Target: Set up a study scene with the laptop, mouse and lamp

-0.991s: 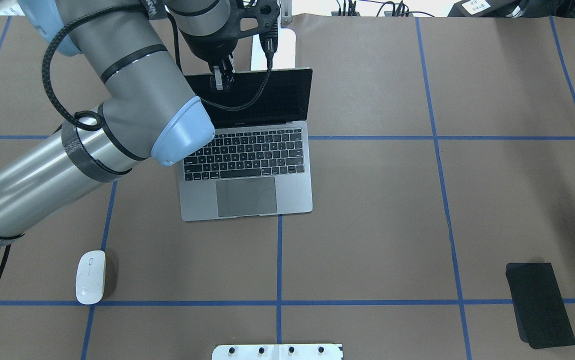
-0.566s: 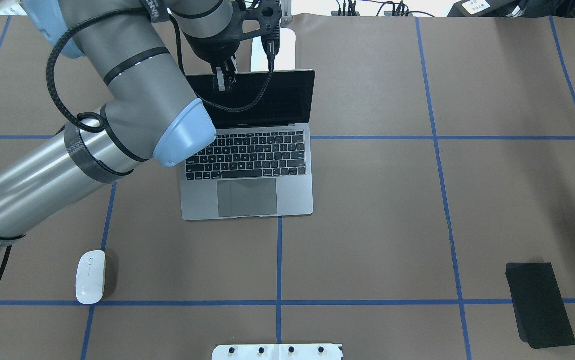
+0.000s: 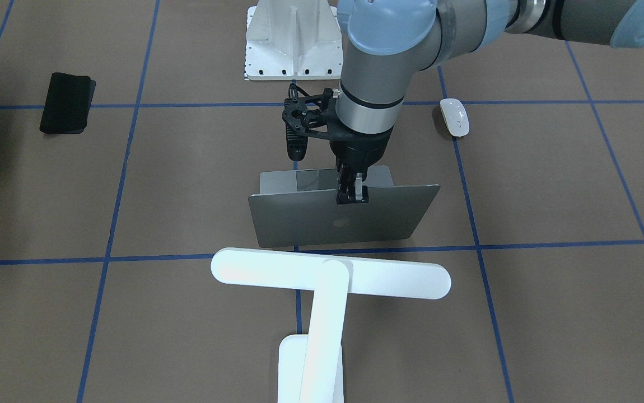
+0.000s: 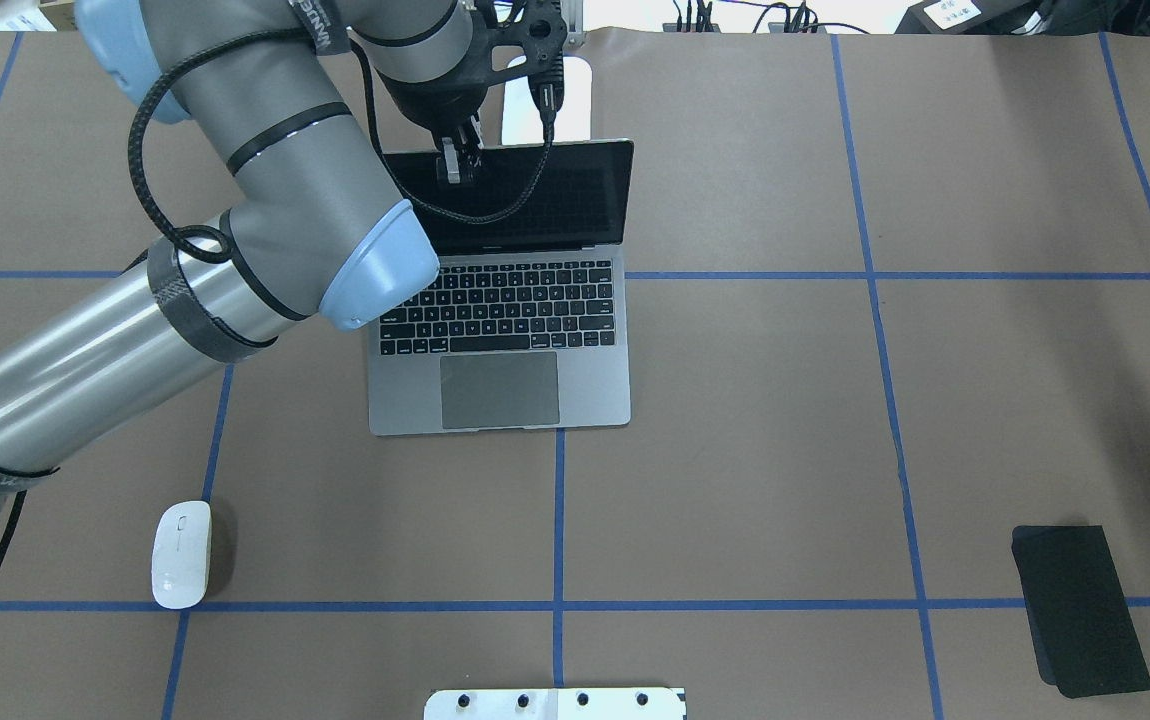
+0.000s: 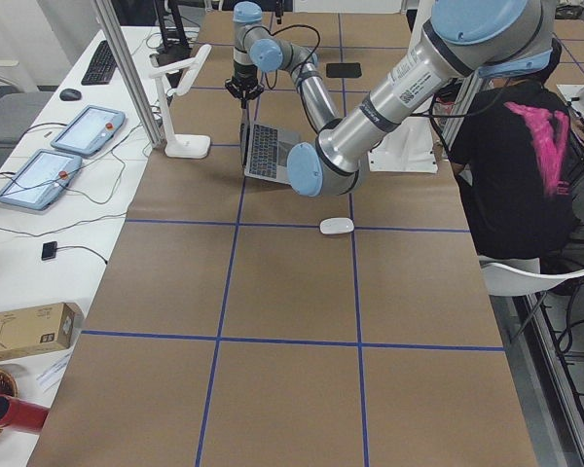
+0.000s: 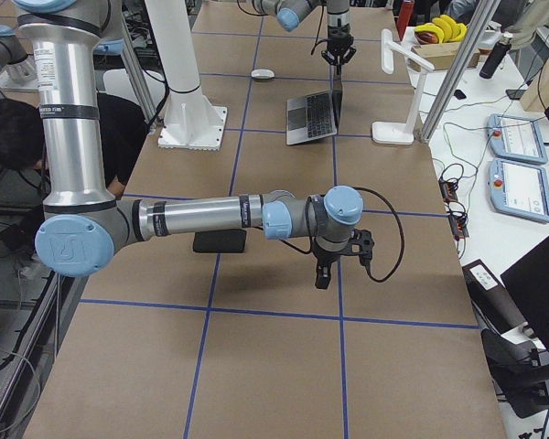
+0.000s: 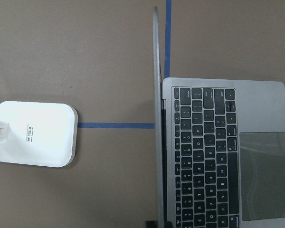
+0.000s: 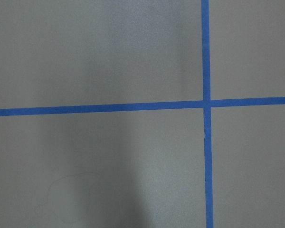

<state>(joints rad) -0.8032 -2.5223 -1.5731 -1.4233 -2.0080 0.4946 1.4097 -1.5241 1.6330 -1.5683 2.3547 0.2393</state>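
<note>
Pinching the upright lid's top edge, our left gripper (image 3: 350,196) is clamped on the slim space-grey metal laptop (image 4: 500,390), toward the far edge of the tabletop (image 4: 735,450), near the white T-shaped lamp (image 3: 330,274). The small white oval mouse (image 4: 181,553) lies toward our near edge. The right gripper (image 6: 322,277) hangs wide open and empty over the table.

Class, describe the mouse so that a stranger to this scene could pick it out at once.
On the brown table with blue tape lines, find the open grey laptop. The mouse lies alone on the robot's left, nearer its base than the laptop, by a tape crossing. It is the only small glossy white oval; the black mat is flat and rectangular.
</note>
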